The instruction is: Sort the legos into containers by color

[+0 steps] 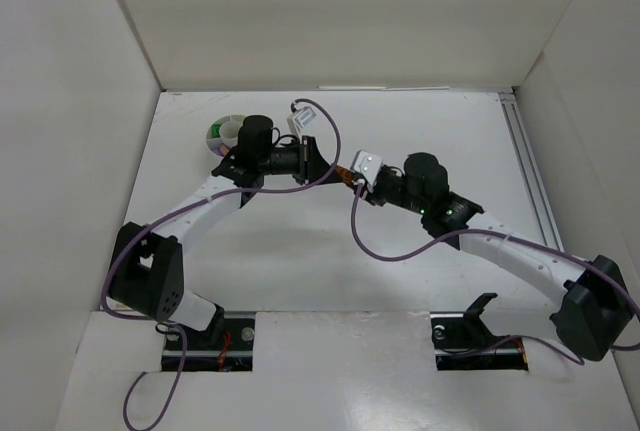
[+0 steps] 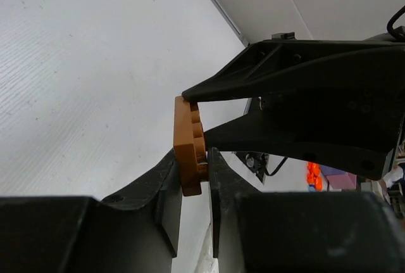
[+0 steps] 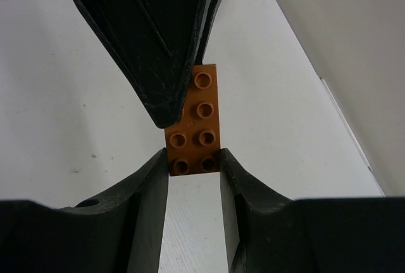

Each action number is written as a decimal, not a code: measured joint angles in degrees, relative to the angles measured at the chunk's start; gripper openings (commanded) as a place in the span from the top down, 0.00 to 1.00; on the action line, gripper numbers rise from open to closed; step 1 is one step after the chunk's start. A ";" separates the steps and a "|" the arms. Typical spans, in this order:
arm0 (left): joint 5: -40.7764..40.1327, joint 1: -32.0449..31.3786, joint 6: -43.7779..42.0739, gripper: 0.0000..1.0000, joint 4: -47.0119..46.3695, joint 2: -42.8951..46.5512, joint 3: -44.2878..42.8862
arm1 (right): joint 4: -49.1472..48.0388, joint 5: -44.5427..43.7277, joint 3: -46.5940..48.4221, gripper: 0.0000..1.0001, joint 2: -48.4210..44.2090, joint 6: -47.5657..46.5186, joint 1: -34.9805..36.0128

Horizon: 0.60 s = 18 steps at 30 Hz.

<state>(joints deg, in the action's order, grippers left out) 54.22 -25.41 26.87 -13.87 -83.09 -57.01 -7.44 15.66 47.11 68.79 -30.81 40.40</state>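
Note:
An orange lego brick (image 1: 341,173) hangs in the air between my two grippers, over the middle of the table. My left gripper (image 1: 322,163) is shut on one end of it, and in the left wrist view its fingertips (image 2: 193,171) clamp the brick (image 2: 188,140) by its flat faces. My right gripper (image 1: 349,178) is shut on the other end. In the right wrist view its fingertips (image 3: 194,159) press the sides of the studded brick (image 3: 197,121). The round white divided dish (image 1: 226,133) stands behind the left wrist, partly hidden, with green and lilac bits inside.
White walls enclose the table on the left, back and right. A metal rail (image 1: 528,176) runs along the right side. Cables loop over both arms. Small orange and lilac shapes (image 2: 314,175) show far off in the left wrist view, too small to identify.

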 measured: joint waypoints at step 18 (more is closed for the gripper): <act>-23.76 7.89 -5.57 1.00 16.13 -0.35 -10.97 | 0.44 -3.54 -0.37 0.01 -0.94 2.34 -4.85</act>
<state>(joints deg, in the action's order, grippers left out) 30.46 -17.52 21.30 2.26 -83.44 -67.99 -7.01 12.12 46.74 67.85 -28.47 35.55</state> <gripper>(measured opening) 0.150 0.993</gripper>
